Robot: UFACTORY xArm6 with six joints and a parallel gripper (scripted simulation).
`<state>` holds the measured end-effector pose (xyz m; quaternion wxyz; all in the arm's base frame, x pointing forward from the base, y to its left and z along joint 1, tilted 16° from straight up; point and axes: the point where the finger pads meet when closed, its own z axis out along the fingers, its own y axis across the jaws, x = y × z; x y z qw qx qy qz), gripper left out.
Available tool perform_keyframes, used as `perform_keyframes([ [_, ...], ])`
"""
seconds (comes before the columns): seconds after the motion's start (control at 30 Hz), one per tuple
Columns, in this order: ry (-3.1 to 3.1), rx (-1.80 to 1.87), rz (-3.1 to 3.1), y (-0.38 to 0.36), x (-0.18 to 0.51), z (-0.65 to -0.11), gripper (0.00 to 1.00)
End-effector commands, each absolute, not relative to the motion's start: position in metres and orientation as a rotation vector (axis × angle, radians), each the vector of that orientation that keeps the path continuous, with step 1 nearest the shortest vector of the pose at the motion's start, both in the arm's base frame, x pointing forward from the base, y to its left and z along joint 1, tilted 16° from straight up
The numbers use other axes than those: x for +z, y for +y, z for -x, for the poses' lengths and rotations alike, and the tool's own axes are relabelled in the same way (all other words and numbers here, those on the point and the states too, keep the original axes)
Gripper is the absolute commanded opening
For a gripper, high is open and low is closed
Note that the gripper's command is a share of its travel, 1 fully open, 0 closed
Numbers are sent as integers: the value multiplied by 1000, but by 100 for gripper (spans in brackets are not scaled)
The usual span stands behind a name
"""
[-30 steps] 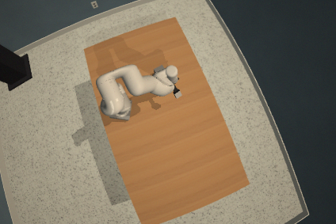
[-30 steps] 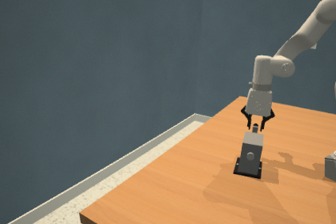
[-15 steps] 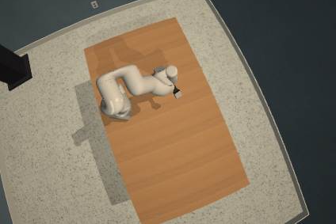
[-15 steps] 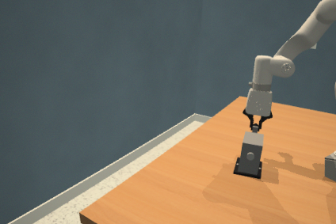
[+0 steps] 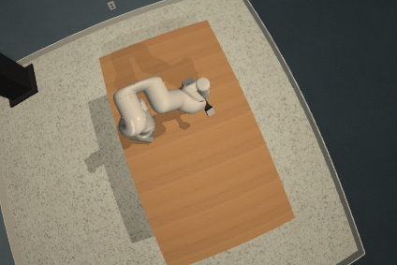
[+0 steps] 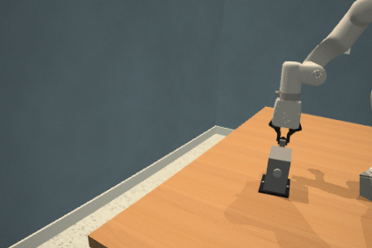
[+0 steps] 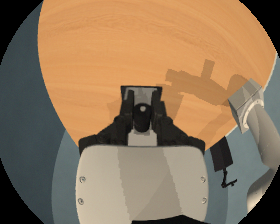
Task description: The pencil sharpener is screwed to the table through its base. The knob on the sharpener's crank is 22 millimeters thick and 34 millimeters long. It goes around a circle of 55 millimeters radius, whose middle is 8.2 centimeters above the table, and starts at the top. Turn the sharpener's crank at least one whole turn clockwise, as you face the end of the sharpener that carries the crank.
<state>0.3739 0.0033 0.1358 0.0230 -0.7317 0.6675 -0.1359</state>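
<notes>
The grey pencil sharpener [image 6: 278, 171] stands upright on a dark base on the wooden table. It also shows in the top view [image 5: 210, 111] and in the wrist view [image 7: 140, 121]. The crank's knob [image 6: 283, 141] sits at the top of its circle, just above the sharpener's body. My gripper [image 6: 283, 140] points straight down over the sharpener, and its dark fingers are shut on the knob from two sides. In the wrist view the knob [image 7: 141, 117] is a dark rounded piece between the fingers of my gripper [image 7: 142, 98].
The arm's base [image 5: 136, 124] stands on the table to the right of the sharpener. A grey block [image 6: 366, 184] shows at the right edge of the exterior view. The table's left edge runs along the speckled floor and the blue wall.
</notes>
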Motion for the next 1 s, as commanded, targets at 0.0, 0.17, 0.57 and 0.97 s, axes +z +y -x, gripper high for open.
perform_keyframes([
  [0.0,2065,-424,2263,3,137,-375,0],
  [0.17,2065,-424,2263,3,137,-375,0],
  [0.57,2065,-424,2263,4,137,-375,0],
  [0.97,2065,-424,2263,4,138,-383,0],
])
